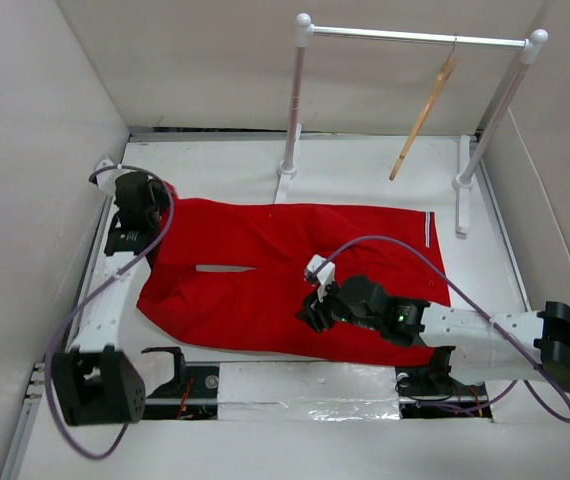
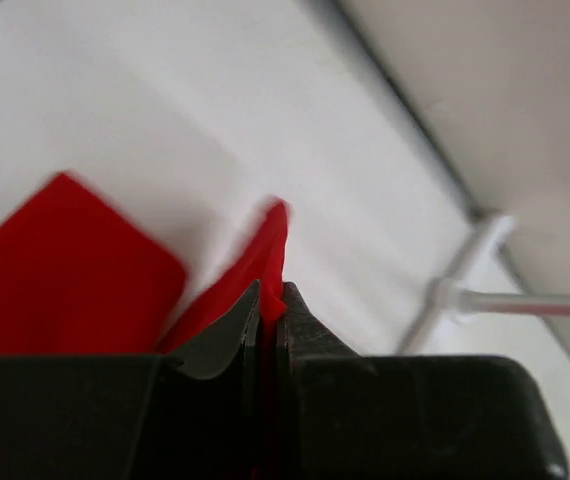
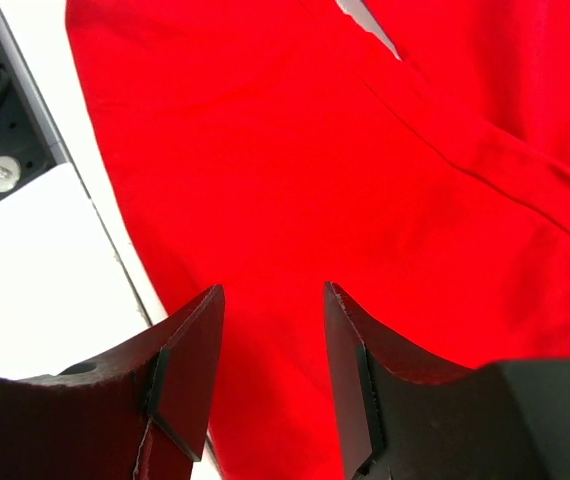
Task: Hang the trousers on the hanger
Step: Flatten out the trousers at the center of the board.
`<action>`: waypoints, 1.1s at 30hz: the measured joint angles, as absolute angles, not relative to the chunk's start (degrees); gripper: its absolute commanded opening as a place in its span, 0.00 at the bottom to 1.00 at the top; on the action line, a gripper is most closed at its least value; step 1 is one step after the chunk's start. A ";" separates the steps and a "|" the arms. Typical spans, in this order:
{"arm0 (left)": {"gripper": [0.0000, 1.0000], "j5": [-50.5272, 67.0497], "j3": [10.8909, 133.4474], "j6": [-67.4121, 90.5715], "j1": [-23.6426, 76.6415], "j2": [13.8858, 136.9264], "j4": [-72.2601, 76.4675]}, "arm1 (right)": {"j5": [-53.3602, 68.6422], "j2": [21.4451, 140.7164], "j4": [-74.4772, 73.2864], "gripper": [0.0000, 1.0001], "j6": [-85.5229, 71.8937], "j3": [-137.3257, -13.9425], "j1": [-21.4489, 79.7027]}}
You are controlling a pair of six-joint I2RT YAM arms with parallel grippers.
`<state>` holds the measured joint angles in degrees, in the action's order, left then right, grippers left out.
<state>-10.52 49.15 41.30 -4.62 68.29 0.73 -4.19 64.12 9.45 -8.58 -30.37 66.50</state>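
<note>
The red trousers (image 1: 285, 270) lie flat across the middle of the table, with a white stripe at their right end. My left gripper (image 1: 157, 203) sits at their far left corner. The left wrist view shows it (image 2: 272, 298) shut on a raised fold of the red fabric (image 2: 265, 250). Over the near middle of the trousers my right gripper (image 1: 312, 312) hovers. Its jaws (image 3: 270, 292) stand open with only red cloth (image 3: 365, 180) beneath. The wooden hanger (image 1: 423, 118) hangs tilted from the rail at the back right, apart from both grippers.
The white clothes rail (image 1: 415, 37) stands at the back on two posts with flat feet (image 1: 285, 185); one foot (image 2: 445, 298) shows in the left wrist view. White walls close in both sides. A foil strip (image 1: 305, 385) and the arm bases line the near edge.
</note>
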 measured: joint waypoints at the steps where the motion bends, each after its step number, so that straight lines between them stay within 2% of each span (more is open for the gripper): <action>1: 0.01 -11.84 50.59 40.80 -2.52 65.58 0.10 | -4.27 64.12 9.47 0.50 -8.58 -30.55 66.65; 4: 0.15 -14.06 54.15 39.31 1.61 58.76 -0.89 | -5.15 63.90 9.34 0.50 -8.54 -31.03 66.85; 10: 0.28 -14.70 57.93 38.46 3.29 60.23 0.16 | -8.64 62.26 8.21 0.50 -8.49 -32.32 66.83; 13: 0.32 -15.22 58.92 38.37 8.58 68.16 1.52 | -9.91 62.24 7.55 0.50 -8.58 -33.36 66.83; 18: 0.41 -15.57 69.06 37.80 20.49 94.45 -0.36 | -10.52 62.24 6.02 0.50 -8.67 -34.26 66.83; 21: 0.41 -14.76 75.61 37.06 24.67 105.71 -3.01 | -10.72 62.15 5.23 0.50 -8.82 -34.37 66.83; 23: 0.42 -14.48 76.27 36.64 25.82 107.50 -4.10 | -10.74 61.91 4.82 0.43 -8.82 -34.37 66.83; 24: 0.42 -14.55 75.94 36.40 25.89 107.20 -4.60 | -10.76 61.73 4.73 0.30 -8.78 -34.37 66.83; 27: 0.50 -14.74 72.73 35.79 23.83 101.43 -3.77 | -10.76 61.56 4.69 0.03 -8.49 -34.44 66.83; 29: 0.56 -14.81 69.38 35.68 19.75 94.74 -3.20 | -10.79 61.65 4.67 0.02 -8.47 -34.50 66.89; 33: 0.57 -12.69 65.56 35.97 4.49 83.70 -1.41 | -10.74 63.44 4.80 0.03 -8.38 -35.07 67.22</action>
<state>-12.69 65.56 35.97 4.49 83.70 -1.41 -10.74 63.44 4.80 -8.38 -35.07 67.22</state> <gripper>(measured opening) 0.564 0.026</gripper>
